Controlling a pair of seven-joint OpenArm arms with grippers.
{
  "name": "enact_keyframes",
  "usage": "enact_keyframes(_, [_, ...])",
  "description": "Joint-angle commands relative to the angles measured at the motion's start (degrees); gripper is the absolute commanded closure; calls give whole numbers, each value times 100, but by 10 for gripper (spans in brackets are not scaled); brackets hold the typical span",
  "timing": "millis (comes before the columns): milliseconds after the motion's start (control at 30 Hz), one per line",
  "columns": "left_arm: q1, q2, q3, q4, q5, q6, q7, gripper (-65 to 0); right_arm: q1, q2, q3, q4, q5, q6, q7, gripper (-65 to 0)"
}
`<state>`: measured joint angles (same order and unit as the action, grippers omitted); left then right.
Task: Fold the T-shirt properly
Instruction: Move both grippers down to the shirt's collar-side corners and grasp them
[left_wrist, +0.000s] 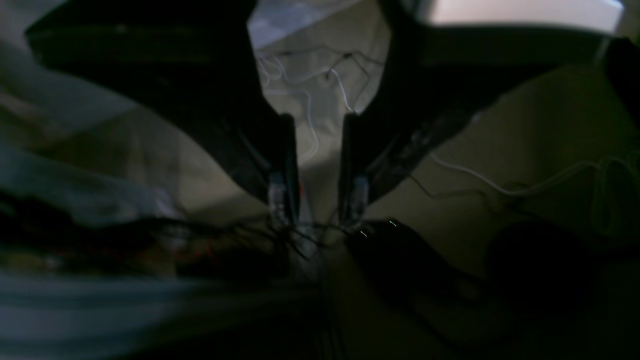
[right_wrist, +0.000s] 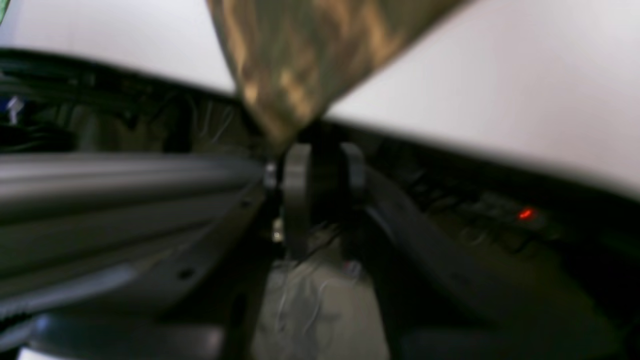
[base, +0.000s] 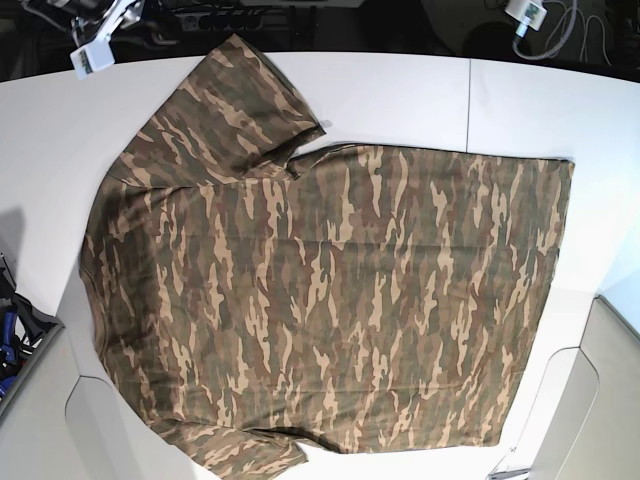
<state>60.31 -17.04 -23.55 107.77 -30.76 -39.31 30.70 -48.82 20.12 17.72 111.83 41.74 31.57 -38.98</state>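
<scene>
Lying spread flat across the white table (base: 420, 90), the T-shirt (base: 330, 300) looks laid out ready for a first fold. The right gripper shows at the edge of the base view. The left gripper (left_wrist: 320, 200) stands apart on nothing; the right gripper (right_wrist: 320, 200) sits just below a camouflage corner, its grip unclear.

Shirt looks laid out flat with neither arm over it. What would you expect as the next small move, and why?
Probably bring a gripper down to the upper sleeve and fold it inward. The T-shirt lies spread flat on the white table, both sleeves sticking out, nothing folded yet, and the right gripper shows at the edge of the base view.
</scene>
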Motion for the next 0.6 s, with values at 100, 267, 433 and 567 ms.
enact_keyframes(100, [76,-28,-579,350,-605,-69,-44,-151,352,-164,275,90,72,7,76,-176])
enact_keyframes(267, [-20,-26,-1113,496,-1244,-69,-48,-154,730,-317,284,-46,48,-184,52,-287])
enact_keyframes(433, [-297,-31,-1447,494,-1272,-69,-46,-365,1104,-317,278,-466,-17,-186,55,-287])
enact_keyframes(567, [-551,-96,-1473,494,-1270,-69,-44,-381,1351,-332,203,-986,-15,-179,55,-287])
